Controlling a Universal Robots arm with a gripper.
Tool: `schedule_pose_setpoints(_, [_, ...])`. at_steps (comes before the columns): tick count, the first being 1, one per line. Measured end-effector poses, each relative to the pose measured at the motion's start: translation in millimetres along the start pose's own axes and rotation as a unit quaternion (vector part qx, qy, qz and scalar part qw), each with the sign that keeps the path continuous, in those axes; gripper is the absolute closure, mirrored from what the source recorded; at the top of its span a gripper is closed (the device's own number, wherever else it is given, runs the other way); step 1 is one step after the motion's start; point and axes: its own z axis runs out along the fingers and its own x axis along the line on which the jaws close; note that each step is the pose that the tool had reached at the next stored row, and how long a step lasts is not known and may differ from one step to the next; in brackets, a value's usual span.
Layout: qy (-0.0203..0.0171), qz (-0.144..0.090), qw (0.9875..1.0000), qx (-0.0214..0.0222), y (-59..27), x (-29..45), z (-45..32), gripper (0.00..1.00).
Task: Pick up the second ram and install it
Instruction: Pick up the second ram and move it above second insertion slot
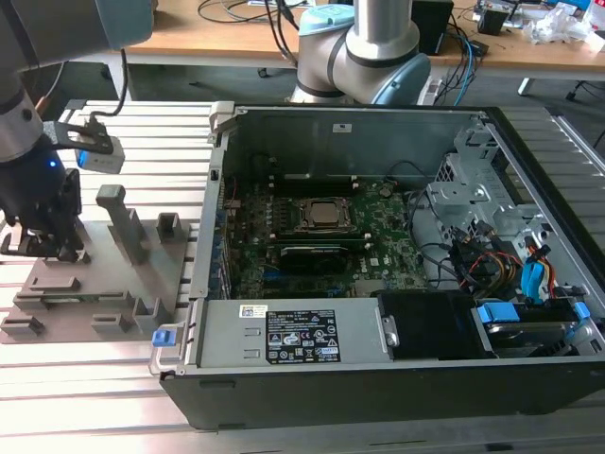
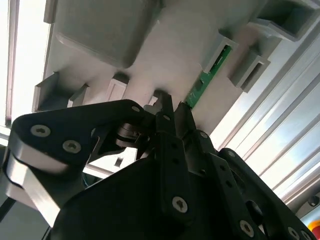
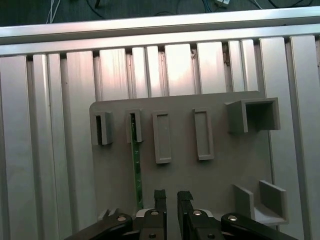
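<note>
Ribbed aluminium desk point(image 3: 50, 150) bears a grey plastic fixture plate point(image 3: 220, 175); black tool point(image 3: 171, 196), narrowly spread and empty, hangs beside the long green circuit-board stick point(image 3: 136, 170); so offset, closing would likely miss it.

My desk point(image 1: 95, 407) was slatted aluminium. Directly on it lay a flat grey fixture plate point(image 1: 104, 284) and, just beside that, the open computer case point(image 1: 227, 331).
</note>
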Motion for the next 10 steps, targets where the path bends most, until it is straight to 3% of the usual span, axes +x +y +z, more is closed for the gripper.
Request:
schedule_pose_setpoints(3, [0.0, 0.0, 1.0, 0.0, -0.6, 13.3, 4.9, 0.76])
schedule_pose_setpoints(7, [0.0002, 0.0, 1.0, 0.0, -1.0, 14.8, 8.6, 0.76])
schedule_pose_setpoints(9, [0.0002, 0.0, 1.0, 0.0, -1.0, 26.1, 11.0, 0.76])
schedule_pose_setpoints(10, [0.0002, 0.0, 1.0, 0.0, -1.3, 31.7, 15.7, 0.76])
